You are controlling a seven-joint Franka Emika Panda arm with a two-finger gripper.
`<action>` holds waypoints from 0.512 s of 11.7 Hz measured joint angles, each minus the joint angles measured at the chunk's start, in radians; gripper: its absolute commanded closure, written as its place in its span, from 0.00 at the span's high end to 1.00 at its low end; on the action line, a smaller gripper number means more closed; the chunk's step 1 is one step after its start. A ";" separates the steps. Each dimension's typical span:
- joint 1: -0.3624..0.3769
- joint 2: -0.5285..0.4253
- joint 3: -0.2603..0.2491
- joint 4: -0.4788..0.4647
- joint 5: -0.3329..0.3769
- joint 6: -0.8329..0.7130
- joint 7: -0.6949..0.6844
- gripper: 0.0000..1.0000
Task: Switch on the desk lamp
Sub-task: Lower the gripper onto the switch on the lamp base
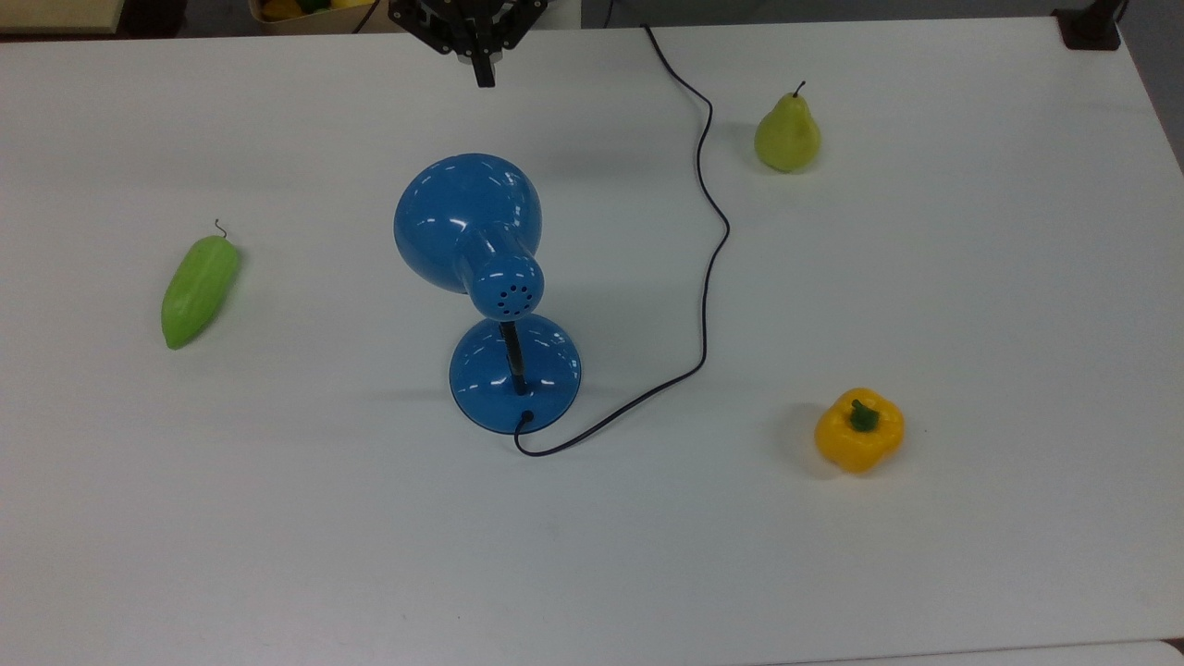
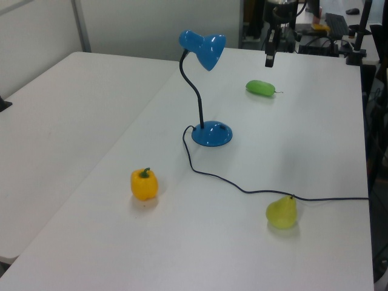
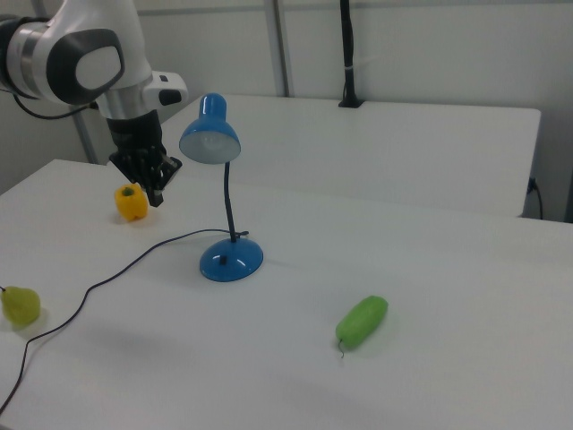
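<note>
The desk lamp stands mid-table: a glossy blue dome shade (image 1: 465, 220) with a perforated cap, a black neck and a round blue base (image 1: 514, 374). Its thin black cord (image 1: 709, 259) snakes off toward the table's far edge. The left view shows the shade (image 2: 204, 48) high above the base (image 2: 212, 134). My gripper (image 1: 484, 78) hangs at the far table edge, beyond the shade in the top view, shut with nothing in it. In the right view the gripper (image 3: 156, 194) hovers to the left of the shade (image 3: 210, 136), apart from the lamp.
A green pear (image 1: 787, 134) sits at the top view's upper right beside the cord. A yellow bell pepper (image 1: 859, 430) lies at the lower right. A long green vegetable (image 1: 199, 289) rests at the left. The white table (image 1: 277, 536) spreads wide around the lamp.
</note>
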 measured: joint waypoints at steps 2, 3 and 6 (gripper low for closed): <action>0.001 0.003 0.002 -0.023 0.000 0.032 -0.018 0.00; 0.002 0.005 0.003 -0.041 0.000 0.054 -0.042 0.00; 0.003 0.014 0.003 -0.107 0.000 0.120 -0.064 0.00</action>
